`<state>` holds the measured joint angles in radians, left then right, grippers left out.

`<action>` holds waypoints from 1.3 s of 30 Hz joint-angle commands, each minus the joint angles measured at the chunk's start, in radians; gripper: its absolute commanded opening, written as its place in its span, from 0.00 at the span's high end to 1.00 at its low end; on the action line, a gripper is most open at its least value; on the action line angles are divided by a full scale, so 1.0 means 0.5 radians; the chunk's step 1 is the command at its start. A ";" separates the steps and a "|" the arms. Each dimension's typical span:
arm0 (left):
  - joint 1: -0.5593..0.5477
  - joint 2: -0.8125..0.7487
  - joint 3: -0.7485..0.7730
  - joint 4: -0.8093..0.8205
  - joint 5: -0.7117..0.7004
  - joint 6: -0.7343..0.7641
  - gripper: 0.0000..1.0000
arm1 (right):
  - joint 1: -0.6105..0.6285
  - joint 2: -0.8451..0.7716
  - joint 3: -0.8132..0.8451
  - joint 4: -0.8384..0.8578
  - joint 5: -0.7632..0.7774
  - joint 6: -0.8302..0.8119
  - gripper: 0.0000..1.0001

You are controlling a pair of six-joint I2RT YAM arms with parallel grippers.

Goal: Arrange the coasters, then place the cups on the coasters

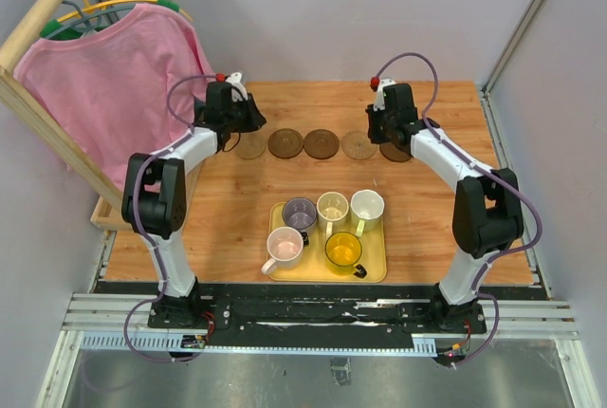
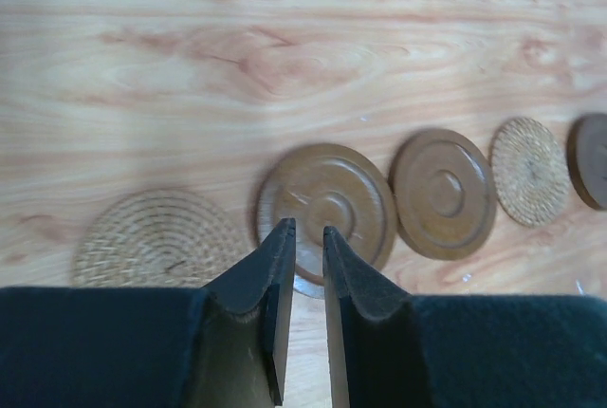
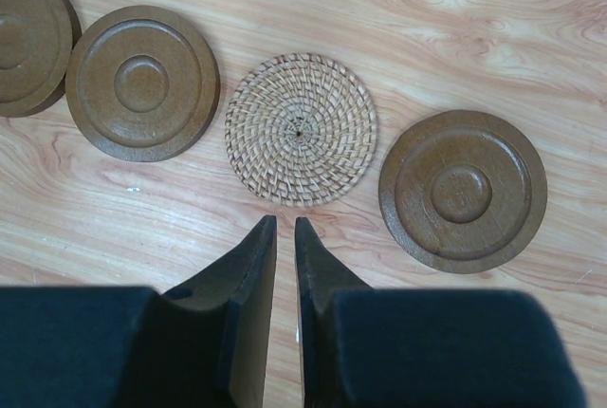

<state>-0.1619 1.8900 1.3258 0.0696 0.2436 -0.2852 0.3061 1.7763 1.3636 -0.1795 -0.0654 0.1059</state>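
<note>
Several coasters lie in a row across the table: woven tan [image 1: 252,149], brown [image 1: 285,142], brown [image 1: 321,143], woven tan [image 1: 358,145], and brown [image 1: 396,153] partly under the right arm. My left gripper [image 1: 248,125] [image 2: 305,228] hovers over the near edge of a brown coaster [image 2: 327,194], beside the woven one [image 2: 156,237]. Its jaws stand a narrow slit apart, holding nothing. My right gripper [image 1: 384,133] [image 3: 285,220] is shut and empty, just short of a woven coaster [image 3: 301,128]. Purple [image 1: 300,212], cream [image 1: 333,207], whitish [image 1: 367,207], pink [image 1: 285,247] and yellow [image 1: 343,250] cups stand on the tray.
The yellow tray [image 1: 327,276] sits at the near middle of the wooden table. A pink shirt [image 1: 114,76] hangs on a wooden rack at the left, close to the left arm. Grey walls close in the back and the right side.
</note>
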 commanded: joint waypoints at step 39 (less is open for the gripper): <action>-0.240 0.389 0.068 -0.144 0.116 0.033 0.77 | 0.293 0.984 0.894 -0.217 -0.609 -0.057 0.86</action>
<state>-0.2829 2.0712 1.3651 0.0113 0.3271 -0.2829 0.4385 2.2475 1.7924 -0.2821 -0.3508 0.0723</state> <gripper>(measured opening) 0.231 0.145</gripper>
